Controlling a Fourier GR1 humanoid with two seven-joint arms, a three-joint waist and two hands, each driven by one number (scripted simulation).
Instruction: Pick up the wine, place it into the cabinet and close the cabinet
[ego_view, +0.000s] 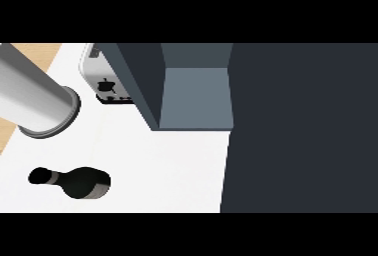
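The wine bottle (83, 183) is dark, with a narrow neck pointing left, and rests on the white counter (162, 165) at the lower left. The dark grey cabinet (140, 80) stands at the top middle, and its inner shelf (196, 97) shows open. A wide dark panel (295, 130), seemingly the cabinet's open door, fills the right side. A thick grey cylinder (33, 95), like a forearm, slants in from the upper left and ends in a ringed rim above the bottle. No hand shows on it or anywhere else.
A silver toaster-like appliance (103, 82) sits against the cabinet's left wall. The counter's left edge runs along a strip of wood-coloured floor (33, 50). White counter lies between the bottle and the cabinet.
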